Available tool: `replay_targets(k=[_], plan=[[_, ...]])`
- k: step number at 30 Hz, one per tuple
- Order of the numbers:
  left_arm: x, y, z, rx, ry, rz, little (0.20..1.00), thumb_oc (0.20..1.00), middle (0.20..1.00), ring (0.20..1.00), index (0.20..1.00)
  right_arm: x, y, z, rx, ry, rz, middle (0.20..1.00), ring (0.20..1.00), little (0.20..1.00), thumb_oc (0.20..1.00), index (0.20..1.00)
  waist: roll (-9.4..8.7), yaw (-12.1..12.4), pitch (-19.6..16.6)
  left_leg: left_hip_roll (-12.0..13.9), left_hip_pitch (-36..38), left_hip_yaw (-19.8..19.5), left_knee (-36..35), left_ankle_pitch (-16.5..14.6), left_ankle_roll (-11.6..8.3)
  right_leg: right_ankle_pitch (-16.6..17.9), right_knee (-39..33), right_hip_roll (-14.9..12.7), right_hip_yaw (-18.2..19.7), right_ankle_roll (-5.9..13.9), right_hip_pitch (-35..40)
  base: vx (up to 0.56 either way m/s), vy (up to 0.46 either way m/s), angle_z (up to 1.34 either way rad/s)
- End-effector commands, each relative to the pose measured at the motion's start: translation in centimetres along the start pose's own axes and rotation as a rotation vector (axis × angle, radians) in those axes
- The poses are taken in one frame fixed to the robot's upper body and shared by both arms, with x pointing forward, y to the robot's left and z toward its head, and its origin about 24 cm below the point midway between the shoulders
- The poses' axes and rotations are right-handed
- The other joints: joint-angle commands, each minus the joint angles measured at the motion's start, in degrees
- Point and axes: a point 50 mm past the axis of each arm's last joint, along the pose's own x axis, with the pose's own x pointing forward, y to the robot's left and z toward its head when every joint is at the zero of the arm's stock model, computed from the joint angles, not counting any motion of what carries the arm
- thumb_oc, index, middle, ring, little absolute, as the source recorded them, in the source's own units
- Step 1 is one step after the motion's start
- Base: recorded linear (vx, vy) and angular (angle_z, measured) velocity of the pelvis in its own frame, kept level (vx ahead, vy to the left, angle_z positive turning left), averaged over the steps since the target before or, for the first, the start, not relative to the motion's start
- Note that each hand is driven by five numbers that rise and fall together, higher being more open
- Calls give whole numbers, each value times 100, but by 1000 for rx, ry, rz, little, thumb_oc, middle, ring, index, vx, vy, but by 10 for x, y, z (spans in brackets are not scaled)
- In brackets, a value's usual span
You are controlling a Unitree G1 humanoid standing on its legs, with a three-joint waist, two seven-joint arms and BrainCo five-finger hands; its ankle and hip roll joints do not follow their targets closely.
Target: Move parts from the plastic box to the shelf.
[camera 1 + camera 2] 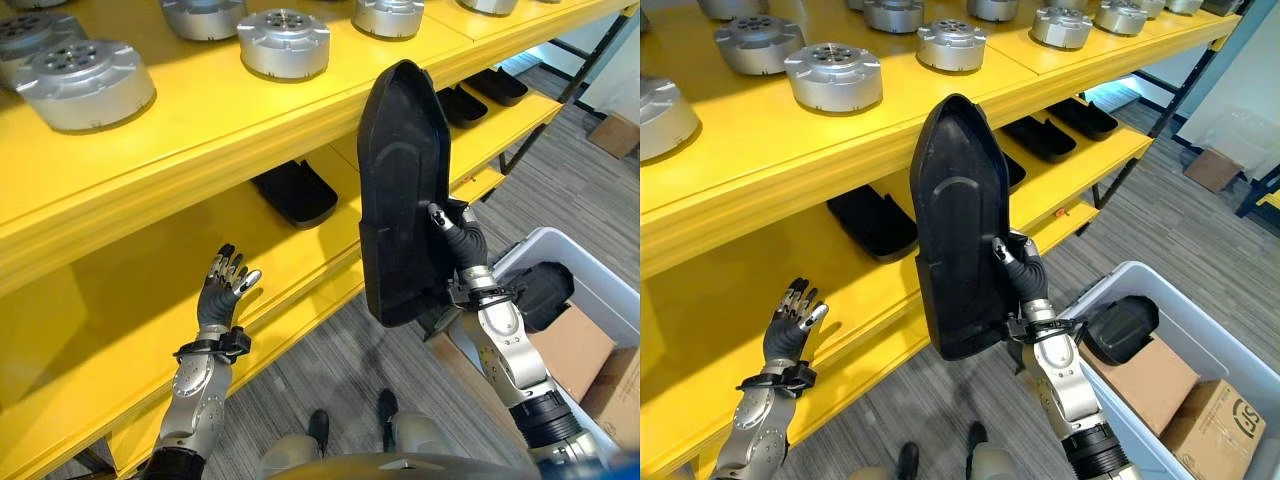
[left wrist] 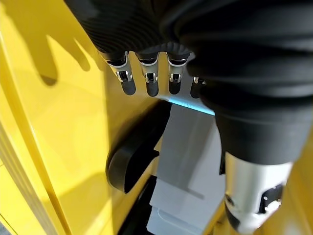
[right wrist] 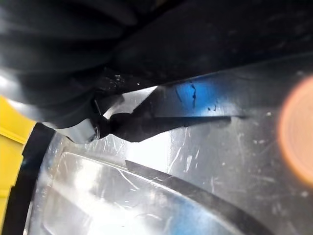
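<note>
1 black part (image 1: 403,190), right robot hand (image 1: 462,238) gripping

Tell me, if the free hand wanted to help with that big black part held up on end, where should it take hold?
Probably the long left edge of the black part, coming from the robot's left. The part stands upright, its narrow end up, and the right hand already clasps its lower right edge. The left hand hangs open by the yellow shelf, on that free side.

**A parts store or workshop**

Long yellow shelves (image 1: 1060,60) carry rows of round machined metal parts (image 1: 833,75) above and black moulded shells (image 1: 872,222) below. Grey carpet floor (image 1: 1200,230), a grey plastic box (image 1: 1215,345) and cardboard cartons (image 1: 1215,425) stand alongside.
</note>
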Motion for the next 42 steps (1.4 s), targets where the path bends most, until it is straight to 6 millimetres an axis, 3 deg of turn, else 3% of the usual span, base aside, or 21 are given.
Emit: replay_targets(k=[1,6,13,17,19,20,21,22,23,24,26,27,30,34,35,38,39,42], plan=[[8,-11,24,25,-134,-55,1000,1000,1000,1000,1000,15,-2,27,19,-140,32,200,200,200,200,200,-60,-25,-362,202,-203,95,131,-224,-252,12,-90,-260,252,426,385,19,-133,26],[4,-9,20,25,-108,-59,1000,1000,1000,1000,1000,11,-8,25,23,-121,23,200,200,200,200,200,-114,64,-495,418,-155,166,72,-202,-371,-69,-161,-267,12,397,496,38,-145,3],[0,-11,13,-7,-76,-72,1000,1000,1000,1000,1000,8,-12,24,50,-120,18,200,200,200,200,200,-79,113,-511,716,-235,-160,227,-104,-648,-367,-143,-34,-325,147,726,9,-199,25],[-2,-13,10,-52,-66,-77,1000,1000,1000,1000,1000,6,-15,26,44,-129,20,200,200,200,200,200,-39,171,-323,681,-600,-373,559,-4,-784,-409,-141,-1,-540,36,705,-97,-121,38],[1,-18,9,-59,-61,-94,1000,1000,1000,1000,1000,4,-19,29,36,-138,6,200,200,200,200,200,-47,94,-165,740,-913,20,981,3,-847,-422,-48,-114,-743,8,631,-176,-32,72],[2,-20,9,-56,-61,-106,1000,1000,1000,1000,1000,4,-20,30,26,-142,0,200,200,200,200,200,-40,12,-93,963,-931,394,1081,15,-860,-429,54,-186,-840,-20,555,-126,14,96],[2,-20,9,-56,-61,-106,1000,1000,1000,1000,1000,4,-20,30,26,-142,0,200,200,200,200,200,-40,12,-93,963,-931,394,1081,15,-860,-429,54,-186,-840,-20,555,-90,83,95],[0,-20,12,-50,-67,-117,1000,1000,1000,1000,1000,2,-18,25,15,-119,5,200,200,200,200,200,36,-41,-51,1517,-685,482,995,235,-998,-465,255,-240,-811,-20,404,-53,124,68],[0,-21,13,-57,-72,-115,1000,1000,1000,1000,1000,0,-18,22,13,-107,0,200,200,200,200,200,113,-74,-67,1844,-572,416,840,498,-1050,-520,445,-288,-837,14,289,-78,192,38],[1,-23,14,-64,-79,-117,1000,1000,1000,1000,1000,0,-17,21,15,-100,1,200,200,200,200,200,182,-88,-62,2032,-547,400,707,683,-1085,-567,619,-345,-895,56,188,-46,121,19],[1,-24,14,-77,-79,-118,1000,1000,1000,1000,1000,-1,-18,20,13,-95,-2,200,200,200,200,200,238,-120,-63,2169,-528,441,533,822,-1121,-638,821,-419,-954,82,72,-50,170,16],[3,-28,13,-89,-74,-131,1000,1000,1000,1000,1000,-2,-21,18,-1,-84,-21,200,200,200,200,200,359,-168,-46,2337,-486,708,233,932,-1150,-744,1122,-582,-1089,131,-35,-51,213,24],[2,-29,11,-80,-61,-146,1000,1000,1000,1000,1000,-5,-22,13,0,-63,-35,200,200,200,200,200,464,-159,-83,2339,-365,803,33,839,-1180,-809,1396,-668,-1116,172,-121,10,173,43],[3,-28,12,-65,-58,-157,1000,1000,1000,1000,1000,-11,-20,3,2,-13,-42,200,200,200,200,200,460,-110,-57,2131,-277,743,106,595,-1148,-802,1484,-896,-1196,237,39,55,169,21],[3,-28,14,-58,-65,-159,1000,1000,1000,1000,1000,-14,-18,-4,3,20,-35,200,200,200,200,200,405,-64,-31,1967,-300,654,255,405,-1106,-752,1395,-1053,-1237,308,214,110,236,41],[6,-24,19,-24,-84,-148,1000,1000,1000,1000,1000,-21,0,-29,46,141,47,200,200,200,200,200,235,101,9,1511,-448,493,726,-24,-1042,-617,1194,-1433,-1388,476,610,107,276,46],[10,-21,24,-5,-104,-119,1000,1000,1000,1000,1000,-23,20,-39,140,195,128,200,200,200,200,200,143,217,33,1325,-610,424,995,-180,-1032,-536,1102,-1587,-1450,537,730,71,240,41],[17,-10,35,24,-155,-46,1000,1000,1000,1000,1000,-21,52,-51,198,275,291,200,200,200,200,200,6,446,137,1088,-884,285,1315,-343,-1021,-459,1041,-1753,-1541,575,810,15,114,27]])
